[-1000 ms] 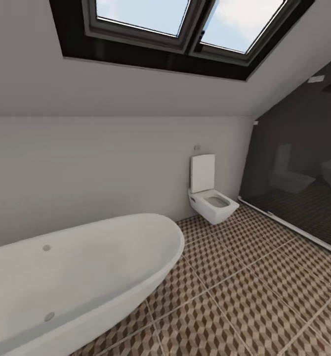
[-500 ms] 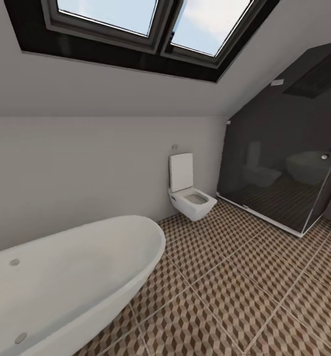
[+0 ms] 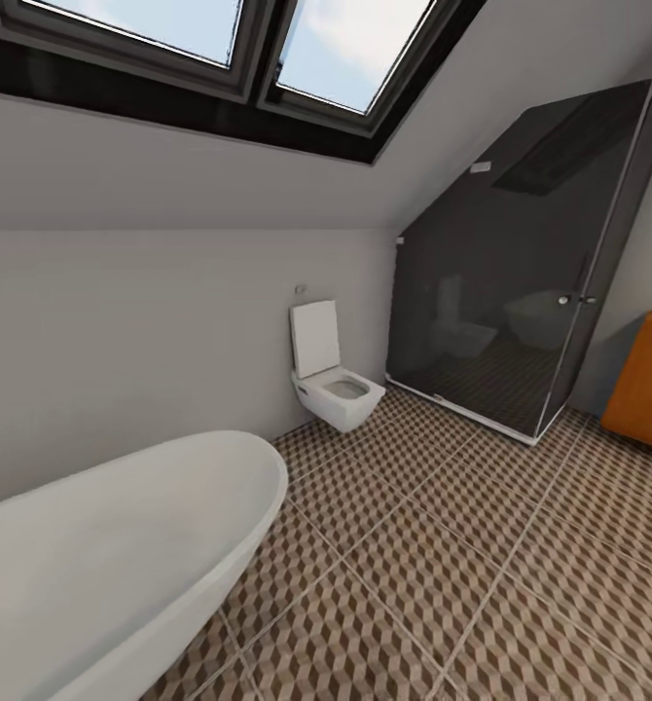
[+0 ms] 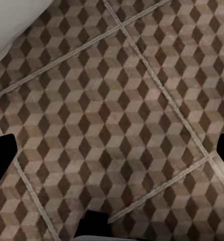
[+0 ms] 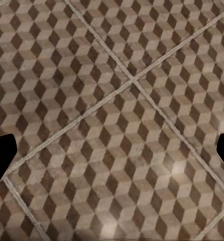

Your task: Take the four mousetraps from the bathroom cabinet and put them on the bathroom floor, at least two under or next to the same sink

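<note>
From the head view, the cabinet [image 3: 647,380] stood at the far right edge beside the dark glass shower [image 3: 521,292], across the bathroom floor [image 3: 462,584] from the bathtub [image 3: 102,555] and toilet [image 3: 331,375].

In the left wrist view, the left gripper [image 4: 112,150] hung spread wide over bare tiles, a pale edge, perhaps the tub, in one corner.

In the right wrist view, the right gripper [image 5: 112,153] was likewise spread apart above the tiles.

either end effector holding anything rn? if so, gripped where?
Nothing held. Left end effector and right end effector are both open, with bare bathroom floor between their fingers.
</note>
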Controlling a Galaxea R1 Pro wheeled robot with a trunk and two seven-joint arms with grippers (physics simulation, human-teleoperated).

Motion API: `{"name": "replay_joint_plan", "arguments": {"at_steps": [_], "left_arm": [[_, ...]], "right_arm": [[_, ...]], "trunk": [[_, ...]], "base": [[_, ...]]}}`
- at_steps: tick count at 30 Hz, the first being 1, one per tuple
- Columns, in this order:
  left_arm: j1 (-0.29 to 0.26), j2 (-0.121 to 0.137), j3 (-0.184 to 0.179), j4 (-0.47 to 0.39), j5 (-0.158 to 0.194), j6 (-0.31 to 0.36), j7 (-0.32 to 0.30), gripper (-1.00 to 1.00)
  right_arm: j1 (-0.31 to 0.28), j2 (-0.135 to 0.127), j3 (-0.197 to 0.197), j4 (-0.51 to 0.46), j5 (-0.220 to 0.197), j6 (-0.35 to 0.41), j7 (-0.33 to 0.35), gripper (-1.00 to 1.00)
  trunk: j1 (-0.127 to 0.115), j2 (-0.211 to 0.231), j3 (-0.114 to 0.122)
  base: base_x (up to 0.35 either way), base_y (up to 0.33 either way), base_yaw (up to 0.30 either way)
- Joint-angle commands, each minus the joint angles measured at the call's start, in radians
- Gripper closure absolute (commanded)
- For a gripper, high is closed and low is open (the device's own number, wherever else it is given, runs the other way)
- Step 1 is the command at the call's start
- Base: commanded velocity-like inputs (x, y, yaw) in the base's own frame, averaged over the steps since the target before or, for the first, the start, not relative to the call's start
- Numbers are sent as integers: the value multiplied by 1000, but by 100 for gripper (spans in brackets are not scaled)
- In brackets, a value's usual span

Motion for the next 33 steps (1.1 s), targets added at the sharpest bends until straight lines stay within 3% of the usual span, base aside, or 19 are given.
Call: {"name": "replay_joint_plan", "arguments": {"at_steps": [1, 22, 33], "left_arm": [[0, -1, 4, 0, -1, -2, 1, -100], [0, -1, 8, 1, 0, -3, 6, -100], [0, -1, 9, 1, 0, -3, 7, -100]], "right_arm": [[-1, 0, 0, 1, 6, -3, 1, -100], [-1, 0, 4, 2, 9, -5, 0, -100], [-1, 0, 4, 3, 10, -6, 0, -100]], "trunk": [[0, -1, -1], [0, -1, -1], [0, -1, -4]], "base": [[0, 0, -282], [0, 0, -196], [0, 0, -96]]}}
